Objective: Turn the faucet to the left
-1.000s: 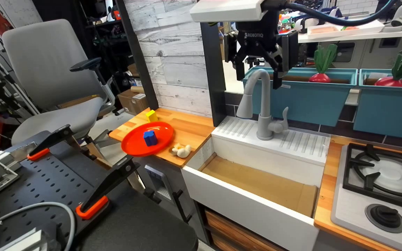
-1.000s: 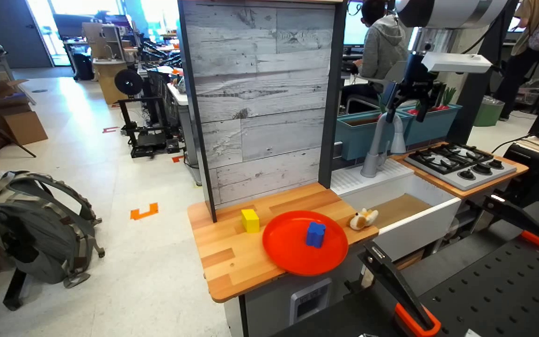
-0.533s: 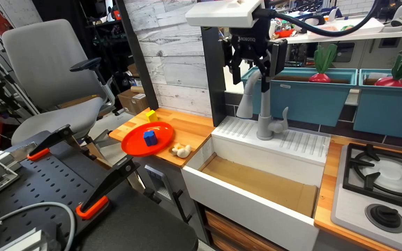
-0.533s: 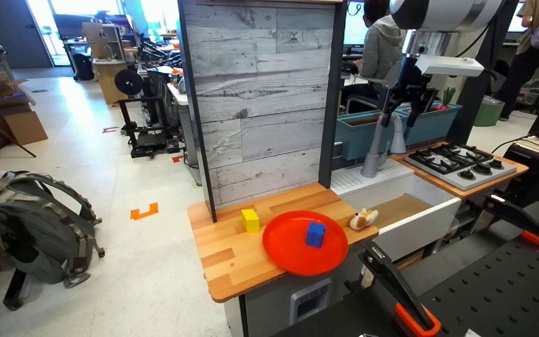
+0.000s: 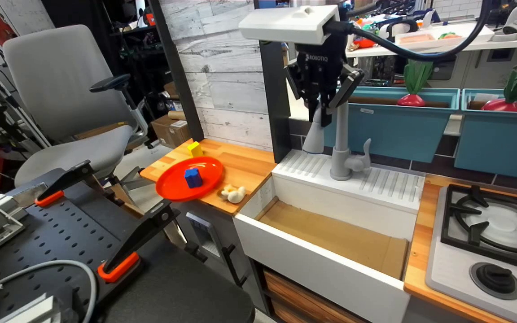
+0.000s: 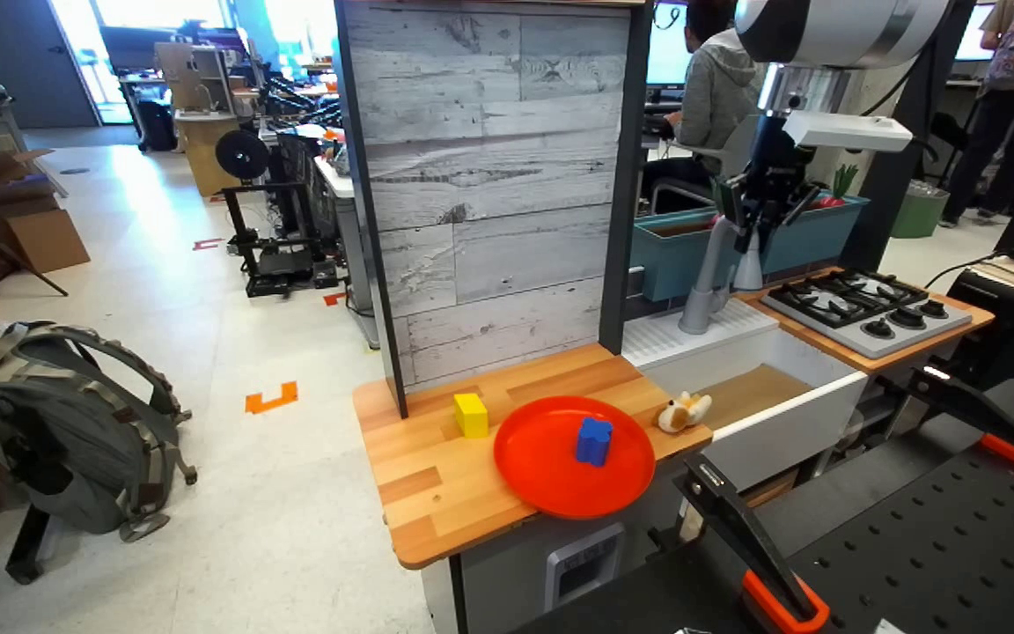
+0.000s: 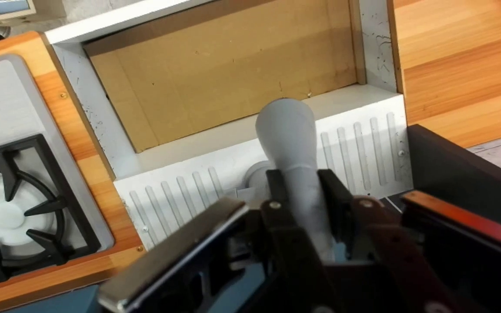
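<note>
The faucet (image 5: 341, 128) is a grey gooseneck tap at the back of the white sink, and it appears in both exterior views. My gripper (image 5: 319, 116) has come down from above onto its arched spout. In the wrist view the black fingers (image 7: 333, 187) stand on either side of the spout, just behind the flared spray head (image 7: 286, 126), closed against it with no clear gap. The spray head points down over the sink's ribbed back ledge. The top of the arch is partly hidden behind my gripper in an exterior view (image 6: 753, 233).
Teal planters (image 5: 388, 130) stand close behind the faucet. A black post (image 5: 276, 103) and a wood-look panel (image 5: 227, 80) rise beside it. The stove (image 5: 501, 224) is on the other side. A red plate (image 6: 533, 467) holds a blue block (image 6: 593, 443).
My gripper has lowered and moved across to the spout beside the spray head. Its fingers, wide apart before, have closed around the spout. The faucet looks nearly unmoved.
</note>
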